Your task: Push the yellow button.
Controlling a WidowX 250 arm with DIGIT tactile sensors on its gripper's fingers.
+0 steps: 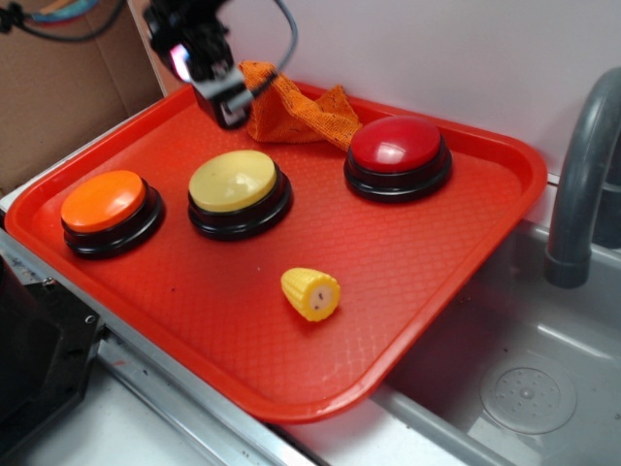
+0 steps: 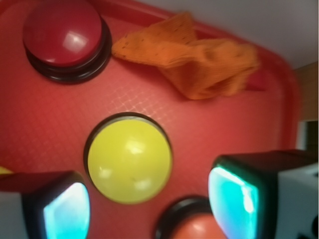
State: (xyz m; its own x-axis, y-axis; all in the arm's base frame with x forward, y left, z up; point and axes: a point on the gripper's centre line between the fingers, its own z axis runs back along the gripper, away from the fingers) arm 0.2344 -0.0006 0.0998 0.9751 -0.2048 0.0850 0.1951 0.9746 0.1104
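The yellow button [image 1: 234,182] sits mid-tray on a black ring base, between an orange button [image 1: 104,201] and a red button [image 1: 396,146]. My gripper [image 1: 221,97] hangs high above the tray's back left, behind the yellow button and apart from it. In the wrist view the yellow button [image 2: 129,159] lies below, just ahead of the gap between my fingers. The gripper [image 2: 149,209] is open, with nothing between its glowing cyan pads [image 2: 232,201].
The red tray [image 1: 456,262] also holds a small yellow toy corn [image 1: 311,293] near the front and a crumpled orange cloth [image 1: 296,112] at the back. A sink basin [image 1: 524,388] and grey faucet [image 1: 580,184] lie to the right.
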